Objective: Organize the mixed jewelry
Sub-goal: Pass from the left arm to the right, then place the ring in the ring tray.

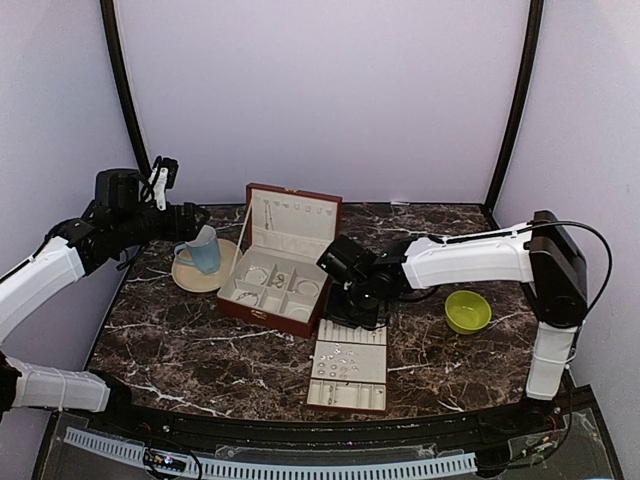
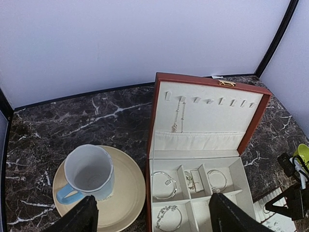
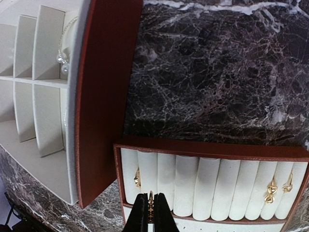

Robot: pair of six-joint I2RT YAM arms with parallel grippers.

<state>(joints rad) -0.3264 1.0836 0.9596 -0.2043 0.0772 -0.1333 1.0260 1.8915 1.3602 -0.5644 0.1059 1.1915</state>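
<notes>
— Anything in the left gripper (image 2: 152, 205)?
— Nothing. Jaws spread wide, raised at the far left of the marble table (image 1: 200, 350), close to the blue mug (image 2: 89, 174) on its beige plate (image 2: 128, 193).
— And the right gripper (image 3: 150, 205)?
— Pressed together on a thin gold piece (image 3: 150, 195), low over the far end of the ring tray (image 3: 212, 149), just near-right of the open jewelry box (image 2: 153, 145).
— Where to find the jewelry (image 2: 164, 185)?
— Split between box and tray. In the box: hoop bracelets (image 2: 217, 180) at both ends of the row next to the lid (image 2: 207, 104), a small piece (image 2: 193, 180) between them, a chain bracelet (image 2: 169, 216) one row nearer on the left, a chain (image 2: 179, 113) hung on the lid lining. In the tray: gold rings (image 3: 137, 178) tucked between the cream rolls (image 3: 207, 186), one at the left end, two at the right.
— Anything else on the marble?
— Green bowl (image 1: 468, 311), right of the tray, beside the right arm.
</notes>
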